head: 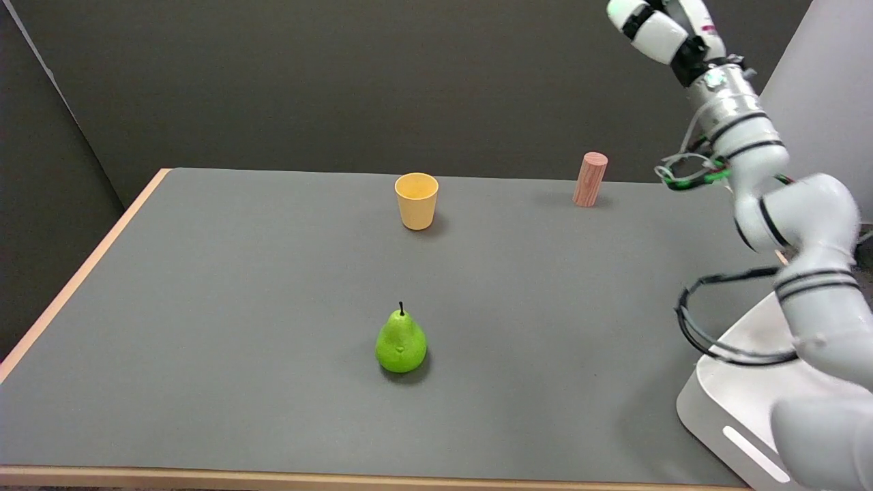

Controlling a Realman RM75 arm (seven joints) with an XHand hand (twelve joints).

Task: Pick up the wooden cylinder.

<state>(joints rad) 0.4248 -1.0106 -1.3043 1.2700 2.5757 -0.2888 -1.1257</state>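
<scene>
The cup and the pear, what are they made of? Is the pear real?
The cup looks like matte plastic: smooth, even yellow-orange, no shine. The pear is glossy bright green with a dark stem; that waxy shine suggests a plastic fake, though the picture cannot settle it.

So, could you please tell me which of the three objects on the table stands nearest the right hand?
The wooden cylinder, upright at the far right.

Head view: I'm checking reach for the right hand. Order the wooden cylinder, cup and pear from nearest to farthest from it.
From the right hand, raised at top right:
1. wooden cylinder, far right, upright.
2. yellow cup, far centre.
3. green pear, near centre.
</scene>
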